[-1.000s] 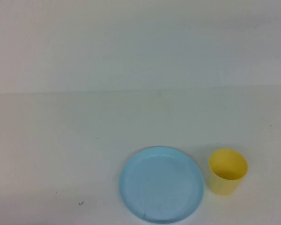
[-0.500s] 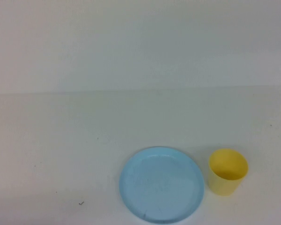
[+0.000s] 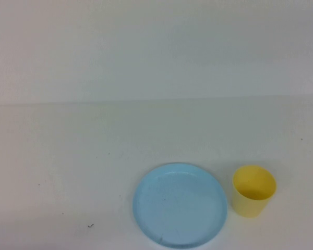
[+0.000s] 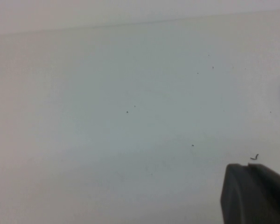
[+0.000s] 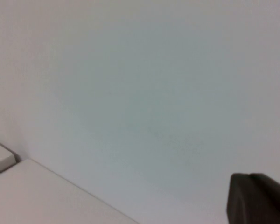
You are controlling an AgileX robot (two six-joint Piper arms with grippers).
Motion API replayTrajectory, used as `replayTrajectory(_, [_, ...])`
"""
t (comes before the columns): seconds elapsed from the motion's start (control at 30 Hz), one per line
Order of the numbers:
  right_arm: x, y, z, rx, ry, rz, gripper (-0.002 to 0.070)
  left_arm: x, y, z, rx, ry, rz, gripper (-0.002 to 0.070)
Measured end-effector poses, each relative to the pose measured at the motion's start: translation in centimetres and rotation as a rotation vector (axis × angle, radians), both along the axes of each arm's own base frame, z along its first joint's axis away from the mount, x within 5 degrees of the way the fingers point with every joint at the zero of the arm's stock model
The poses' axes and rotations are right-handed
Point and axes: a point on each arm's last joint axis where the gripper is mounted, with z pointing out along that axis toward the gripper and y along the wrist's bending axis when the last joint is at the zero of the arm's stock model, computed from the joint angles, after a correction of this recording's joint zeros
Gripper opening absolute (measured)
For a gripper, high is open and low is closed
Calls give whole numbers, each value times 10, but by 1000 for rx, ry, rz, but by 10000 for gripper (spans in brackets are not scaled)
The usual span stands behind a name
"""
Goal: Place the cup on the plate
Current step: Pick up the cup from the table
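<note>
Sitting untouched: plate (image 3: 180, 205) and cup (image 3: 253, 190) on the white table (image 3: 68, 172), neither arm in the high view.
Plate's near edge is nearly cut off; cup stands upright just right of it, not touching. Left gripper (image 4: 254, 193) and right gripper (image 5: 257, 198) only peek in as dark corners, fingers together, holding nothing.

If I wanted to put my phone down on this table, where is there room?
Nearly anywhere. The table is bare to the left of the blue plate and behind it, toward the far edge. The only crowded spot is the near right, where the yellow cup stands just right of the plate, a narrow gap between them. Both grippers are shut and out of the overhead view.
</note>
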Motion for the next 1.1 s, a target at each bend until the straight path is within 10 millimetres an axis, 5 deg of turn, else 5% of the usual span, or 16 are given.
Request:
replayTrajectory(0.33, [-3, 2, 39, 322, -287, 13, 0, 0, 0, 0, 0, 0, 0, 0])
replayTrajectory(0.5, [1, 1, 38, 342, -478, -186, 0, 0, 0, 0, 0, 0, 0, 0])
replayTrajectory(0.67, [19, -9, -12, 415, -166, -607, 0, 0, 0, 0, 0, 0, 0, 0])
replayTrajectory(0.8, [11, 3, -63, 54, 256, -853, 0, 0, 0, 0, 0, 0, 0, 0])
replayTrajectory(0.93, [-15, 45, -74, -283, 418, -673, 0, 0, 0, 0, 0, 0, 0, 0])
replayTrajectory(1.1, [-40, 95, -72, -238, 505, -412, 0, 0, 0, 0, 0, 0, 0, 0])
